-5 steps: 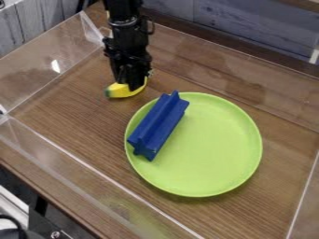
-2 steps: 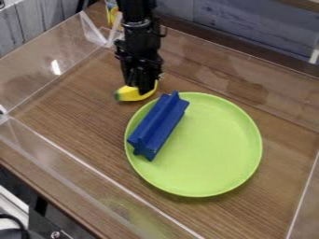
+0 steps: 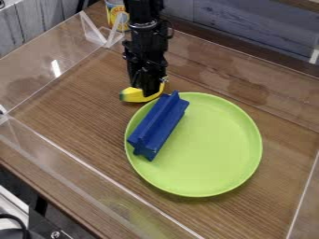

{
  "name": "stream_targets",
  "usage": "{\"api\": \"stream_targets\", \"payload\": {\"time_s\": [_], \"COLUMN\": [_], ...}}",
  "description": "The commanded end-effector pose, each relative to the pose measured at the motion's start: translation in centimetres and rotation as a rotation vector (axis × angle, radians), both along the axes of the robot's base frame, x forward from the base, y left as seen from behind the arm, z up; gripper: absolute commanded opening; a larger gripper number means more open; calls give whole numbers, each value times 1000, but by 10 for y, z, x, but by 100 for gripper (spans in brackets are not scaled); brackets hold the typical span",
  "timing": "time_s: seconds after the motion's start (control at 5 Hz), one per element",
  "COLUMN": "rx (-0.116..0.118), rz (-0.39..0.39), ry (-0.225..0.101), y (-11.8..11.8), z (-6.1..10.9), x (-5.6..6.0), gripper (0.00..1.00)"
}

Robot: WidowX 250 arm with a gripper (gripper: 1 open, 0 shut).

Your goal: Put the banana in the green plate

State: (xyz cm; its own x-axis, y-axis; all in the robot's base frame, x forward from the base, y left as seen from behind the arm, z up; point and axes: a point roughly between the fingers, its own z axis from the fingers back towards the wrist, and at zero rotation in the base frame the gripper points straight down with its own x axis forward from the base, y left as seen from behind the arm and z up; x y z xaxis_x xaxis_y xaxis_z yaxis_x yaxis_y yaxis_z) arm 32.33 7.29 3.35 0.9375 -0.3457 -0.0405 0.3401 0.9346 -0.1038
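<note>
The banana (image 3: 133,94) is small and bright yellow, low over the wooden table just left of the green plate (image 3: 218,149). My black gripper (image 3: 145,86) points straight down and is shut on the banana; its fingers cover part of the fruit, leaving both ends showing. The plate's far-left rim lies right beside the gripper. A blue rectangular block (image 3: 159,125) lies across the plate's left side, its upper end close to the gripper.
Clear plastic walls (image 3: 37,75) enclose the wooden table (image 3: 75,140) on the left, front and right. A grey plank backdrop stands behind. Bare wood stretches left of the plate.
The gripper has carried the banana slightly to the right, by the plate's far-left rim beside the blue block.
</note>
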Motion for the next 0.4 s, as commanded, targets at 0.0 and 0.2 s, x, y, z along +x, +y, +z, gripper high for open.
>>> {"api": "stream_targets", "payload": {"time_s": [0.0, 0.2], "rx": [12, 10], "rz": [-44, -78], "ry": [-72, -70], "y": [-6, -10], "z": [23, 20], "x": [6, 4], "gripper": [0, 0]}}
